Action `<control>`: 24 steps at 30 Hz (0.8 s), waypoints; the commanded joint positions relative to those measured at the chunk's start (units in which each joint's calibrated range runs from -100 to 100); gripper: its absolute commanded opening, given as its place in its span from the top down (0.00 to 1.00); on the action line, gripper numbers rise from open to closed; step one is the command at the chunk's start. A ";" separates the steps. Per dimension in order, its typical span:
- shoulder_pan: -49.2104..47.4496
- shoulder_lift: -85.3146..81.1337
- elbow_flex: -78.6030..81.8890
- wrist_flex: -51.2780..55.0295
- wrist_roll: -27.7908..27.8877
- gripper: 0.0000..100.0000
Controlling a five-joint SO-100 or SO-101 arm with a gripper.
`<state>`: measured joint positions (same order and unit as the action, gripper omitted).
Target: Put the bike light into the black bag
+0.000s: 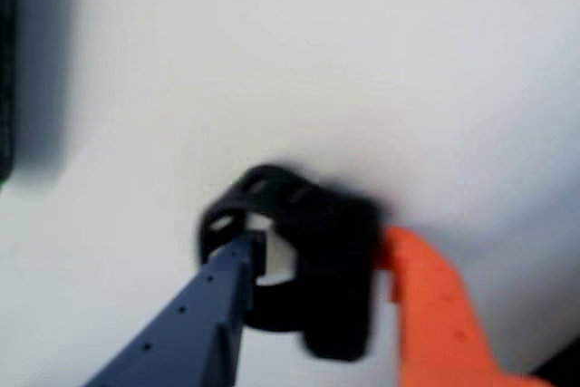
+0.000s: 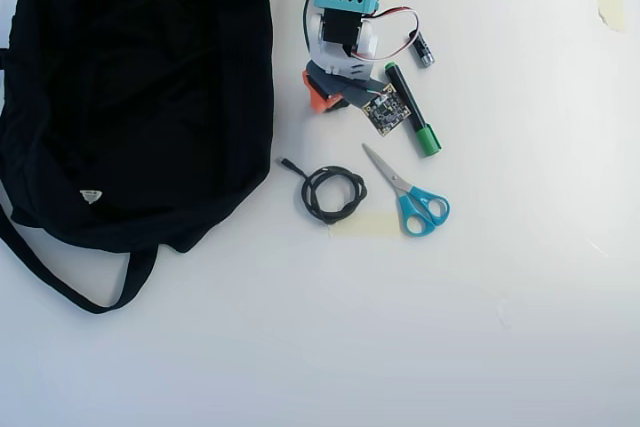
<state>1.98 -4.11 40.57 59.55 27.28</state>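
The black bag (image 2: 130, 87) lies floppy at the table's top left corner. Near the top edge, the gripper (image 1: 313, 265) straddles the bike light (image 1: 326, 260) with its blue and orange fingers, above the white table (image 2: 400, 347).

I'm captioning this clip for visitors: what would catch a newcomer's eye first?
The black bag dominates the overhead view's left half, its strap trailing toward the bottom. In the wrist view, the gripper, one finger blue and one orange, flanks the bike light. Teal-handled scissors and a coiled cable lie right of the bag.
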 commanded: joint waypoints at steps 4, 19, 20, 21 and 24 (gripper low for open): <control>0.04 0.04 -1.21 0.05 -0.11 0.98; 0.04 -1.37 -1.48 0.83 -0.38 0.98; -0.11 -1.37 -1.57 0.91 -1.01 0.98; -0.41 -1.37 -1.57 0.91 -1.90 0.98; -1.16 -1.53 -3.28 2.38 -4.31 0.98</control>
<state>1.91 -3.94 40.41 59.81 25.18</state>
